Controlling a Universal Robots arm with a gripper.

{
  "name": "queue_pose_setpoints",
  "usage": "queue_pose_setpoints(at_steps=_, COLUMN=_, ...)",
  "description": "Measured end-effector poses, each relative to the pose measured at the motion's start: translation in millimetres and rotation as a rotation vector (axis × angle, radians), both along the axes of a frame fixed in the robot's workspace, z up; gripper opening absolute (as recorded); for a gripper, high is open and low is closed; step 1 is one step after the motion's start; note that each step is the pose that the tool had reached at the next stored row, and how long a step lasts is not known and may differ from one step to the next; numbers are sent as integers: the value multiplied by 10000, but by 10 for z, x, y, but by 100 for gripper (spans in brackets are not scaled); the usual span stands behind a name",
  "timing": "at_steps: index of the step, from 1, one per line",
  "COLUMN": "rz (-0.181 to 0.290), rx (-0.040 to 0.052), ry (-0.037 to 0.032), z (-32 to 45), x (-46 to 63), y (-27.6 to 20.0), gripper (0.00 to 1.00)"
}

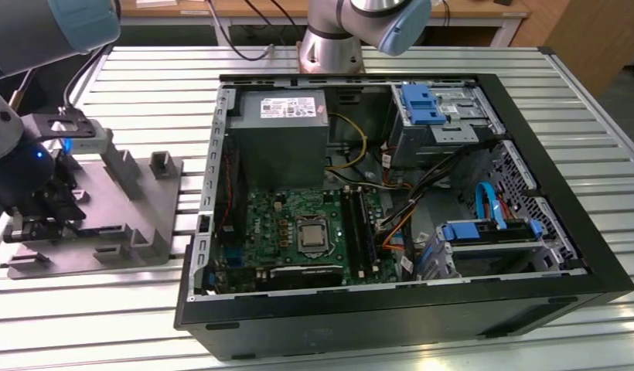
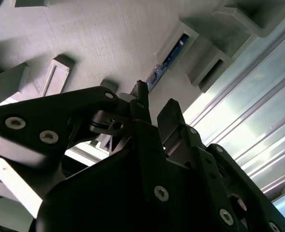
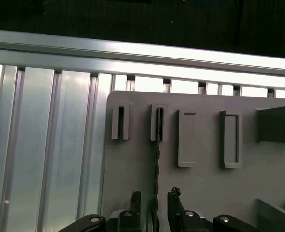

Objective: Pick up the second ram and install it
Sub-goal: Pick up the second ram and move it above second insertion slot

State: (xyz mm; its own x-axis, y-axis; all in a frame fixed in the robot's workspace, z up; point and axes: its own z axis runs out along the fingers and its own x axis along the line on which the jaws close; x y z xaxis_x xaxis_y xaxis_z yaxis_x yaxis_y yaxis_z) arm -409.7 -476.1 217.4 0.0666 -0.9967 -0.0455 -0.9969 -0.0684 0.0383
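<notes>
Pincer (image 3: 154, 198) is hovering over the grey moulded plastic tray (image 3: 205, 188), fingers (image 3: 135, 200) apart and straddling the thin dark second ram (image 3: 157, 154), which is standing edge-up in its slot. The tray is sitting at nine o'clock of the open black computer case (image 1: 400, 328).

Judgement: centring on the stick and closing squarely on its flat faces is what this grasp is needing.

Counting: one stick in the tray, one tray, one case.
</notes>
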Motion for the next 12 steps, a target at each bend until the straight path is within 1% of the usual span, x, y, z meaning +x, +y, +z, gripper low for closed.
queue_pose_setpoints(at_steps=12, rz=1, rx=18, ry=1, z=-67, x=0, y=0, gripper=35)
